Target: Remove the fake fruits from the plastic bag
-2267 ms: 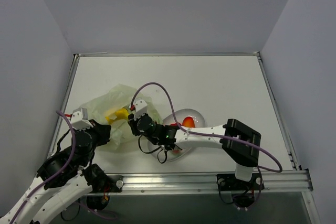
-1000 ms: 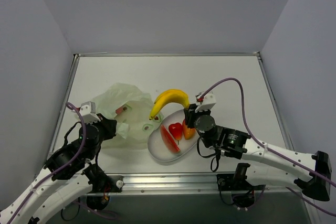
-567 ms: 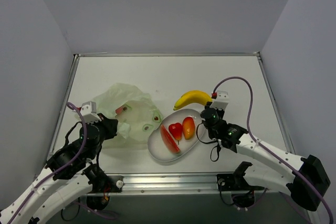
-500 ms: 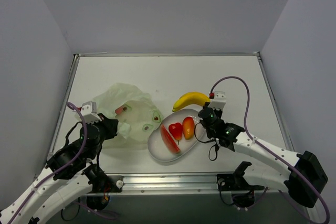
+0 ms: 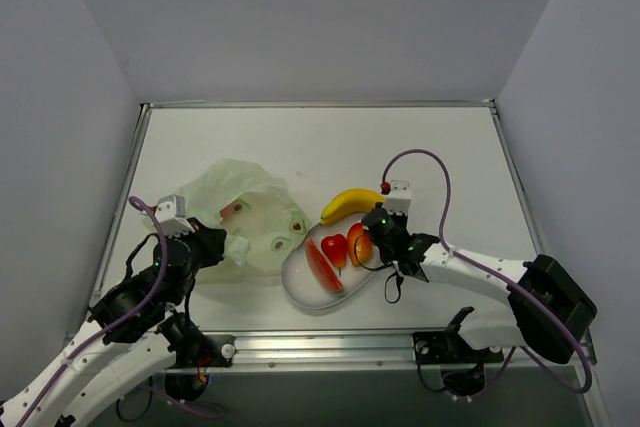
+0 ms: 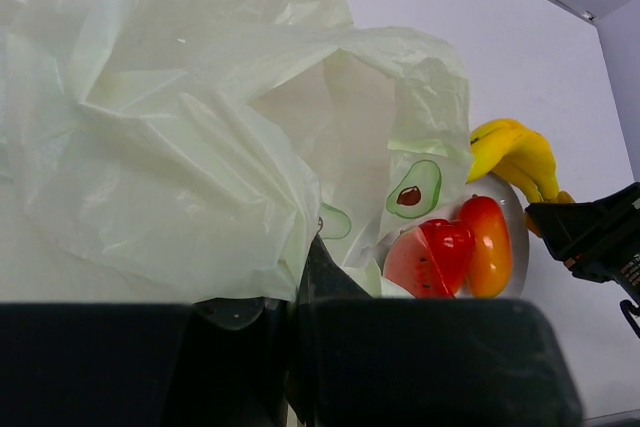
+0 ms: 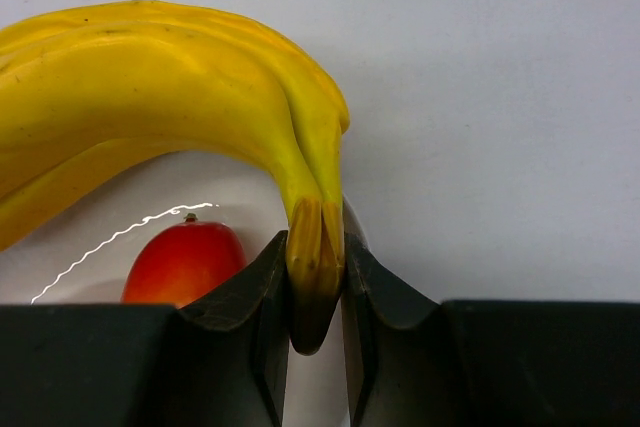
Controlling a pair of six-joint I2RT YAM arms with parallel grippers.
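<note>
The yellow banana (image 5: 348,203) hangs over the far rim of the white oval plate (image 5: 350,283). My right gripper (image 5: 379,213) is shut on its stem end, as the right wrist view shows: gripper (image 7: 315,282), banana (image 7: 170,67). A red slice (image 5: 319,268), a red piece (image 5: 334,246) and an orange fruit (image 5: 359,242) lie on the plate. The pale yellow-green plastic bag (image 5: 248,213) lies crumpled left of the plate. My left gripper (image 5: 211,246) is shut on the bag's near edge (image 6: 250,247). No pink or purple fruit shows.
The plate touches the bag's right edge (image 6: 410,192), which bears avocado prints. White table (image 5: 420,147) stretches behind and to the right. Grey walls enclose three sides. A metal rail (image 5: 340,345) runs along the near edge.
My right gripper pulled the banana out of the bag, carried it right past the plate, then came back left and lower over the plate's far rim. My left gripper kept hold of the bag.
</note>
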